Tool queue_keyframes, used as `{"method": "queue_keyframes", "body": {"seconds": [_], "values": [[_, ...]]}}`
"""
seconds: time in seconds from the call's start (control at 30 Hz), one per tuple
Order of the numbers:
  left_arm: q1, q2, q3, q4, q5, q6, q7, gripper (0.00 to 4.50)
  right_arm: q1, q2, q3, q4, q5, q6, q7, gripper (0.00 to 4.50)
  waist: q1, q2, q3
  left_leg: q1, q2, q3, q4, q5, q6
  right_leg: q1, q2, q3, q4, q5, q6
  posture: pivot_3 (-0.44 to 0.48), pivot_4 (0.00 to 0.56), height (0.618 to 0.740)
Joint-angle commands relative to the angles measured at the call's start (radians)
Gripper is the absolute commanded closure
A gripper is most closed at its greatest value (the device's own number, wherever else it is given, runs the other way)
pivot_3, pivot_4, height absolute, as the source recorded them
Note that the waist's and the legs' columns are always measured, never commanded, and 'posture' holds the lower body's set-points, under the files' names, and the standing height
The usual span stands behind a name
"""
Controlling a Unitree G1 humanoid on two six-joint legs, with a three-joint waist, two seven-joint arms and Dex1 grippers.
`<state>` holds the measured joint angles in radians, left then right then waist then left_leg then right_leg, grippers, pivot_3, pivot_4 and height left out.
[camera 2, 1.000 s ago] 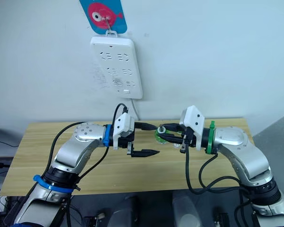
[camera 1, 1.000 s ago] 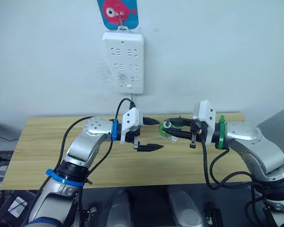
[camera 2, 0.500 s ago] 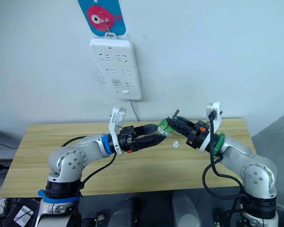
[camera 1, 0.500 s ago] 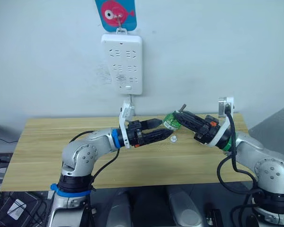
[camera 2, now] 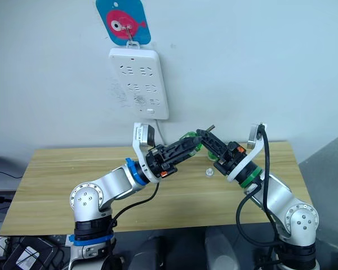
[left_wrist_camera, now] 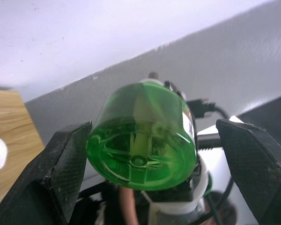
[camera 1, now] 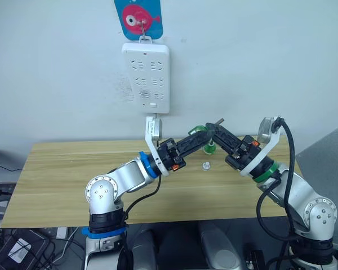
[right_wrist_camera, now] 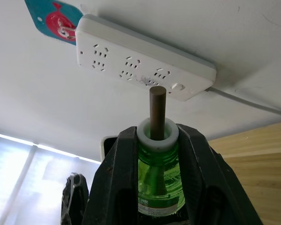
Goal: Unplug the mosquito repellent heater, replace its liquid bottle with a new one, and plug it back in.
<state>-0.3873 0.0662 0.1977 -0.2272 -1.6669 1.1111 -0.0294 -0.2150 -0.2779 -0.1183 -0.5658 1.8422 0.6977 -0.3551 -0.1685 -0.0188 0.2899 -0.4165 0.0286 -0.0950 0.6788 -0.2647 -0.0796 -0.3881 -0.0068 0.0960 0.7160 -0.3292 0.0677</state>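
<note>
Both arms have risen from over the desk toward the power strip. Right end effector clamps the green bottle, wick up; left end effector stands open around its base. The small white heater lies below; open room remains beneath the strip.

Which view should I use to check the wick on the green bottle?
The right wrist view: the brown wick stands out of the green bottle's white collar, held in the right claw. The left wrist view shows its base; the eye views show it small between both claws.
</note>
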Motion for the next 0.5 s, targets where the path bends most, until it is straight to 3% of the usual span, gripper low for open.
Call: {"method": "queue_keyframes", "body": {"seconds": [0.03,0.23,0.5], "values": [[0.02,0.007,-0.032,-0.02,-0.142,-0.069,0.088,0.0,-0.013,-0.008,0.017,-0.049,0.05,-0.049,-0.013,3.7,0.0,0.0,-0.001,0.0,0.0,0.0,0.0,0.0,0.0,0.0,0.0,0.0,0.0,0.0,0.0,-0.258,0.222,0.74],[0.089,0.095,-0.109,-0.073,-0.279,-0.127,0.15,0.0,0.005,-0.034,0.024,-0.056,0.07,-0.091,-0.013,3.7,0.001,0.0,-0.002,0.0,0.0,0.0,0.0,0.0,0.0,0.0,0.0,0.0,0.0,0.0,0.0,-0.259,0.22,0.74],[0.035,0.123,-0.151,-0.049,-0.257,-0.199,0.116,0.0,0.026,-0.06,0.054,-0.07,0.086,-0.103,0.004,3.7,0.005,0.0,-0.003,0.0,0.0,0.0,0.0,0.0,0.0,0.0,0.001,0.001,0.0,0.0,0.0,-0.253,0.219,0.74]]}}
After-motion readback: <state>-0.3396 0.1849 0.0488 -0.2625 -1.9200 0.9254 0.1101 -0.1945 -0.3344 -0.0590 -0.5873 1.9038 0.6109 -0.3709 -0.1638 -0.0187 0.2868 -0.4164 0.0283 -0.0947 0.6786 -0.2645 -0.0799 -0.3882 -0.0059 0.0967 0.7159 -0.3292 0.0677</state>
